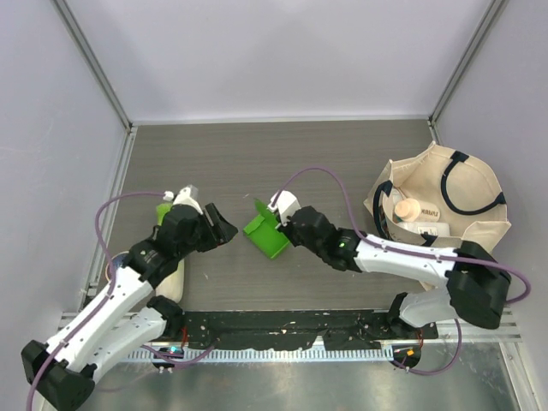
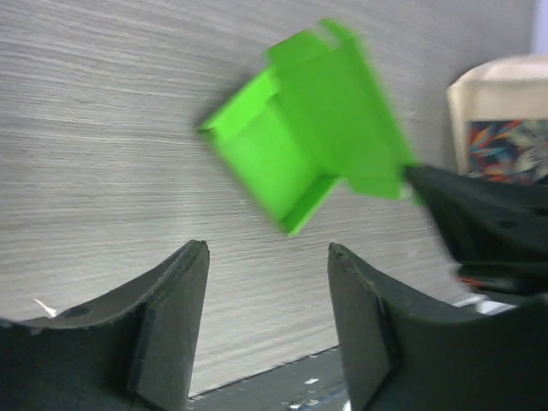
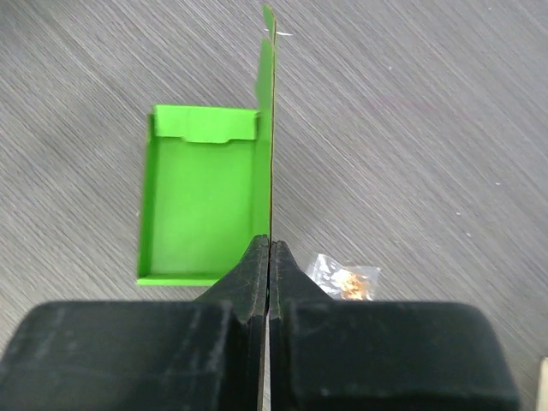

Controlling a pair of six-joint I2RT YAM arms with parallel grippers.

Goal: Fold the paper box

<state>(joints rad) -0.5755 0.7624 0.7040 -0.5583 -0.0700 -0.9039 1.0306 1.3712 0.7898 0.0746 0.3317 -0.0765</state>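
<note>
The bright green paper box [image 1: 265, 233] lies mid-table with its side walls partly raised and one flap standing up. My right gripper [image 1: 284, 224] is shut on that upright flap; in the right wrist view the flap [image 3: 267, 128] runs edge-on between the closed fingertips, with the tray part [image 3: 201, 210] to its left. My left gripper [image 1: 224, 227] is open and empty, just left of the box. In the left wrist view the box [image 2: 304, 128] sits beyond the spread fingers [image 2: 175, 317], apart from them.
A beige tote bag [image 1: 479, 218] with items inside stands at the right. A pale-green cabbage [image 1: 169, 278] lies under the left arm. A small clear packet [image 3: 345, 278] lies on the table by the right gripper. Metal rail along the near edge [image 1: 282, 330].
</note>
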